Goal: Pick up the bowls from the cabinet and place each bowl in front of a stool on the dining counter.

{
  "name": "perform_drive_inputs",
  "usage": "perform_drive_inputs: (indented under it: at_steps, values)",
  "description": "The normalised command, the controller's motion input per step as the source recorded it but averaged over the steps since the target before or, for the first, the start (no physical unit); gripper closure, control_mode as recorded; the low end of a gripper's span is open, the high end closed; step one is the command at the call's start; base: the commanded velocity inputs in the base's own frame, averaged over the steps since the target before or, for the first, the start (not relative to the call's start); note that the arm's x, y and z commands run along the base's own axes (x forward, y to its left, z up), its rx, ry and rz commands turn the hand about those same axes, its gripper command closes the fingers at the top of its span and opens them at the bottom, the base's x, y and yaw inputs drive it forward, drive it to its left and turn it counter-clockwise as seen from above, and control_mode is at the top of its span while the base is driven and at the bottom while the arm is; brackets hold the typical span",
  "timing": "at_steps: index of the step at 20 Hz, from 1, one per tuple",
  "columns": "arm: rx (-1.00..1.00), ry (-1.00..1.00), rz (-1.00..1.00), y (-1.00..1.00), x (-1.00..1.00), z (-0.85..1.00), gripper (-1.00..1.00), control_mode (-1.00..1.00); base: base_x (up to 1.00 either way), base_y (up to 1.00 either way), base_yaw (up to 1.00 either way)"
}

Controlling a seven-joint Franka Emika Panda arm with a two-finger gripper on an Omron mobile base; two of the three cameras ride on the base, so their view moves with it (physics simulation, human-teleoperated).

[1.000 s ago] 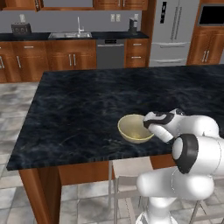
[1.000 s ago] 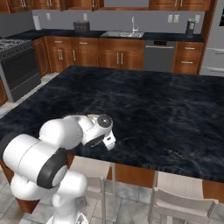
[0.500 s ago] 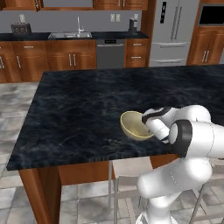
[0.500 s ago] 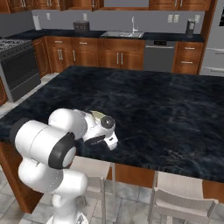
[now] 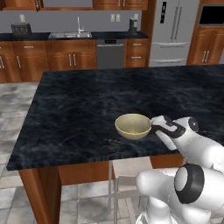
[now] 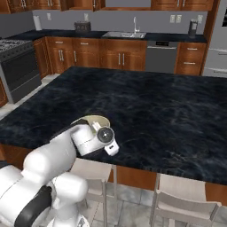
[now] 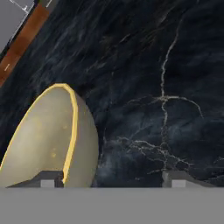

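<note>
Placing step, first bowl. Bowl (image 5: 133,126) sat on the counter (image 5: 78,109) near its front edge, above a stool (image 5: 127,175). Pincer (image 5: 154,127) was open beside the rim, one finger inside. Next: lift clear, then return for the other bowl.

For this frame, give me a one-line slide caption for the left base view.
Gripper at the rim of an olive-beige bowl resting upright near the dining counter's front edge.

olive-beige bowl (image 5: 133,126), yellow rim, white-veined black counter (image 5: 83,109)
</note>
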Motion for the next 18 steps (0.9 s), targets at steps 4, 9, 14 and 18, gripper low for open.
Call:
perform_drive_inputs:
  at_steps: [4, 9, 14, 18]
  values:
    - [-0.09, -0.17, 0.0, -0.37, -0.25, 1.0, -1.0, -1.0, 0.0, 0.0, 0.0]
    - [-0.13, -0.14, 0.01, -0.22, -0.5, 1.0, -1.0, -1.0, 0.0, 0.0, 0.0]
    - [-0.11, -0.02, 0.04, -0.08, -0.95, 1.0, -1.0, -1.0, 0.0, 0.0, 0.0]
    - [-0.1, 0.0, 0.06, -0.01, -1.0, 1.0, -1.0, -1.0, 0.0, 0.0, 0.0]
